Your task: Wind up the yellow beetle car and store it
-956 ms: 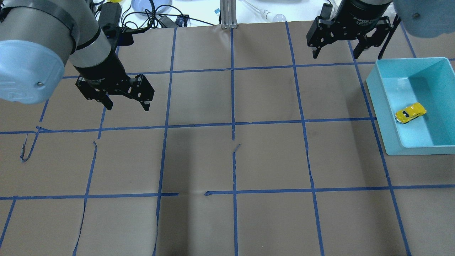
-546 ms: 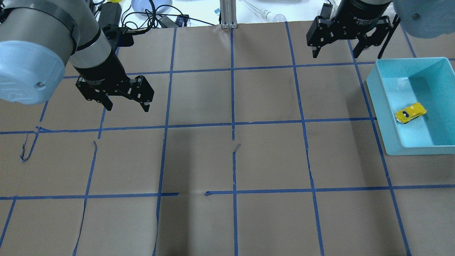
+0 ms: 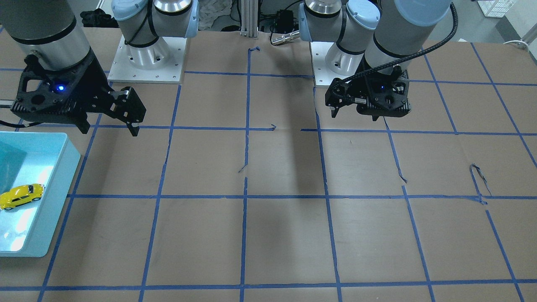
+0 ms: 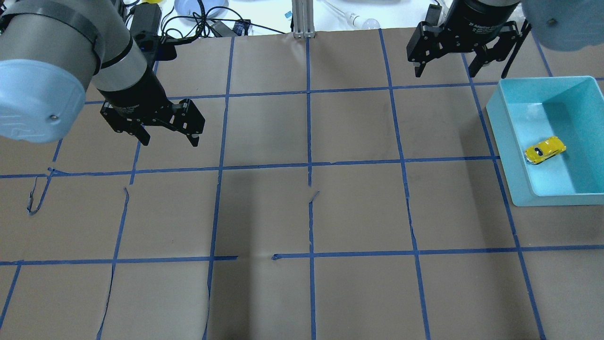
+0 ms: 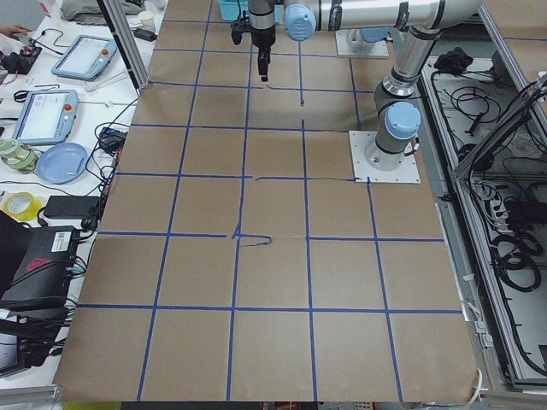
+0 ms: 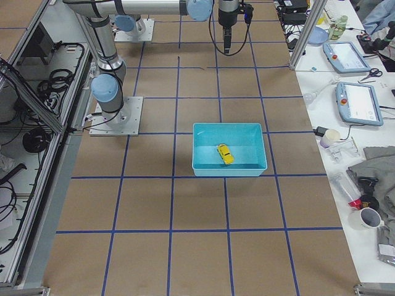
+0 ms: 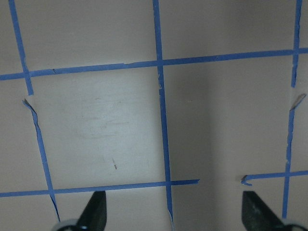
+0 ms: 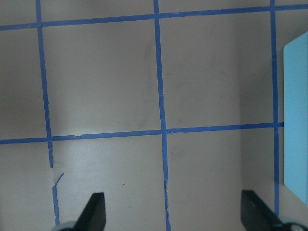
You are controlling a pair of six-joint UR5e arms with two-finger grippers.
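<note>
Right hand (image 4: 444, 71) is seen released, jaws spread and empty, at upper right of the overhead view above the bench (image 4: 358, 208). Left hand (image 4: 170, 140) is likewise released and empty, upper left. Yellow beetle car (image 4: 545, 150) is found inside the teal bin (image 4: 495, 123), lower right of the right hand, the nearer one. Its long axis is laid diagonally, lower left to upper right. Against the earlier frames almost nothing is changed: car unmoved, hands barely shifted.

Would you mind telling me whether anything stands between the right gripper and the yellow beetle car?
Only the teal bin's side wall lies between the right gripper and the yellow beetle car lying inside; from above, nothing visible covers the car.
</note>
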